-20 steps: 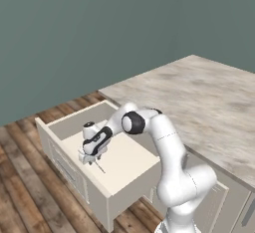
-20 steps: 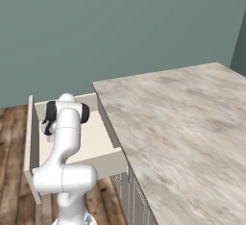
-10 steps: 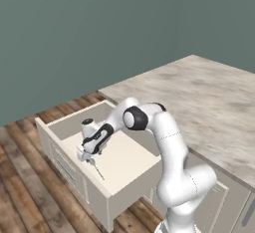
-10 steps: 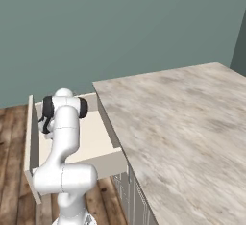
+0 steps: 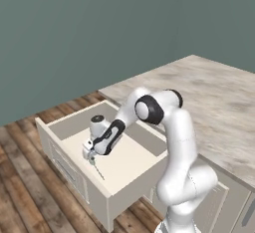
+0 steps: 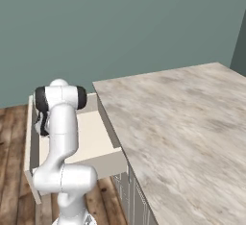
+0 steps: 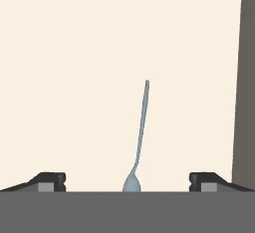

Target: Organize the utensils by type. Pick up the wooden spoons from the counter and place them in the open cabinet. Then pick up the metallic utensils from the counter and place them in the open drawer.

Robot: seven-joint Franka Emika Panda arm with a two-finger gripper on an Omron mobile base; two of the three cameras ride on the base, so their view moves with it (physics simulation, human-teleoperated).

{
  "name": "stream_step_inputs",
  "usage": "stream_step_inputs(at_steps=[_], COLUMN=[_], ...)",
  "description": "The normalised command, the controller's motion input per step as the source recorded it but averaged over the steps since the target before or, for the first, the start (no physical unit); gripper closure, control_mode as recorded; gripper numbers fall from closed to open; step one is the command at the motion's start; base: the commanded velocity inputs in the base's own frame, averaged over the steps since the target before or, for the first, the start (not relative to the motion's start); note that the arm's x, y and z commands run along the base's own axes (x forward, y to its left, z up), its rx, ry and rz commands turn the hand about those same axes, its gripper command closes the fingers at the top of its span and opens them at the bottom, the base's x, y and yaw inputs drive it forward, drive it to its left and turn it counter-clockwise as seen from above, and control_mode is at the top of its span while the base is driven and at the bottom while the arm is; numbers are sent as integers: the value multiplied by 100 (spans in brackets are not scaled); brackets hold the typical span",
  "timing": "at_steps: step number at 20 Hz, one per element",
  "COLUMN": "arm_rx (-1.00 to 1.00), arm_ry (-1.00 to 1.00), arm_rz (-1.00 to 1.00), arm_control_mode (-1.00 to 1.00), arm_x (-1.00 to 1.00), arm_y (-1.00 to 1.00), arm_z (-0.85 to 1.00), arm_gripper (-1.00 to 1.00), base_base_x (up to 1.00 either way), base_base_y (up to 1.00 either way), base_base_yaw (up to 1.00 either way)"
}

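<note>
The open drawer (image 5: 130, 158) stands pulled out of the grey cabinet front, its floor (image 7: 99, 53) cream. A thin grey metal spoon (image 7: 140, 135) lies flat on that floor, bowl toward the hand. My gripper (image 7: 128, 181) hovers just above it, open, fingertips (image 7: 50, 180) wide on either side and not touching it. From the left base the gripper (image 5: 91, 154) hangs over the drawer's front left part with the spoon (image 5: 98, 170) just below. In the right base view the drawer (image 6: 96, 133) lies beside the counter (image 6: 178, 118). The wooden spoons and the open cabinet are out of view.
The drawer's dark side wall (image 7: 246, 77) runs close along the right of the hand view. The marbled counter (image 5: 214, 97) stretches to the right of the drawer. Wooden floor (image 5: 30, 197) lies in front of the drawer's grey front panel (image 5: 67, 163).
The jaws have spread wide and the metal spoon now lies free on the drawer floor. The hand has stayed low over the drawer's front left.
</note>
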Motion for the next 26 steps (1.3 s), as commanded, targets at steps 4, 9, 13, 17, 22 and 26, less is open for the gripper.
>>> stream_step_inputs(at_steps=[4,9,13,17,22,26], arm_rx=[24,7,0,0,0,-1], arm_ry=[-11,-4,0,0,0,0], arm_rz=[-2,-6,-2,0,0,-1], arm_control_mode=[-100,-100,-100,-100,-100,-100], arm_x=[-48,-31,-17,-10,0,0], arm_y=[-83,-53,-38,-39,-41,-32], arm_z=[64,94,100,100,100,100], arm_gripper=[-100,-100,-100,-100,-100,-100], base_base_x=[0,0,0,0,0,0], base_base_y=[0,0,0,0,0,0], base_base_yaw=[0,0,0,0,0,0])
